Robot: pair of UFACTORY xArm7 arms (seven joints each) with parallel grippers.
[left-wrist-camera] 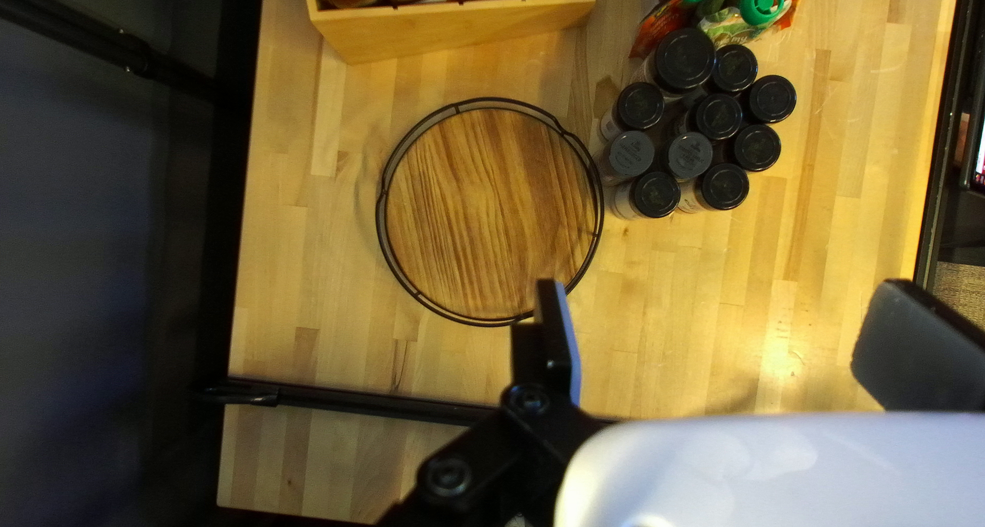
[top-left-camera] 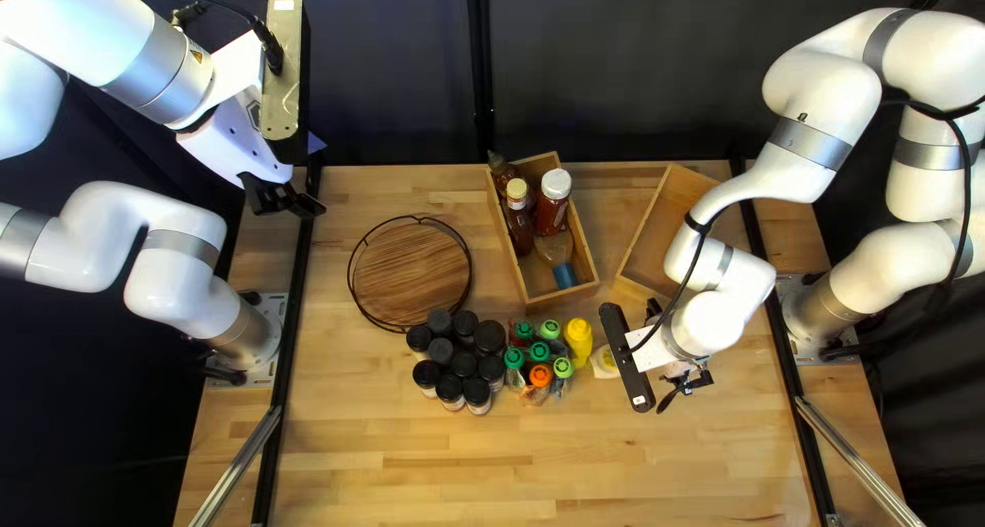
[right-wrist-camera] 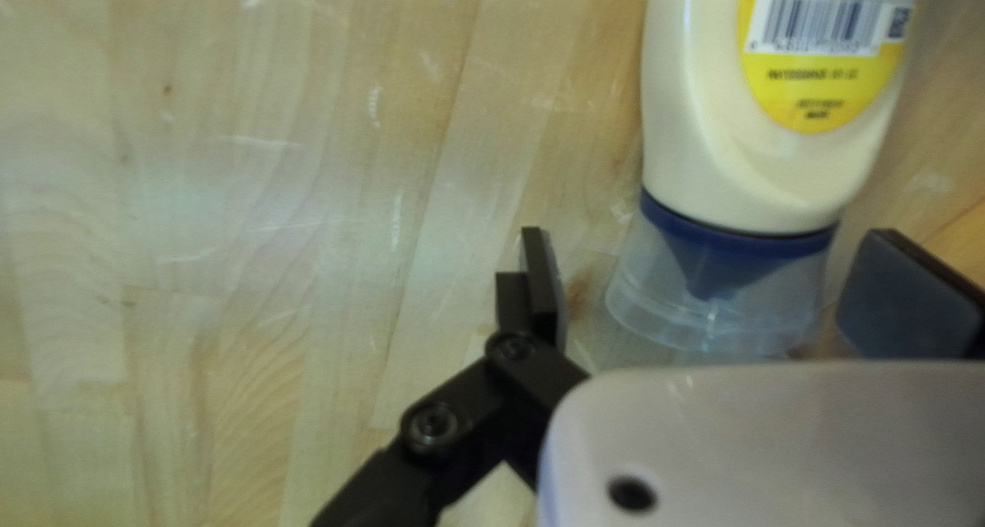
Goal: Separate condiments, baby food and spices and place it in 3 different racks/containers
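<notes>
Your right pincer [top-left-camera: 659,355] was wide; the mayo [right-wrist-camera: 770,147] lay ahead of it, its clear cap across the gap, a strip of table showing between that cap and one finger; you had no grip on it. In the top left view, the mayo sat between the yellow bottle [top-left-camera: 579,339] and that pincer, partly covered by its mount. Your left pincer [top-left-camera: 290,199] was wide too, holding nothing, raised near the table's far left corner; the round rack [left-wrist-camera: 482,214] lay ahead of it, with the jars [left-wrist-camera: 716,115] just beside the rack.
</notes>
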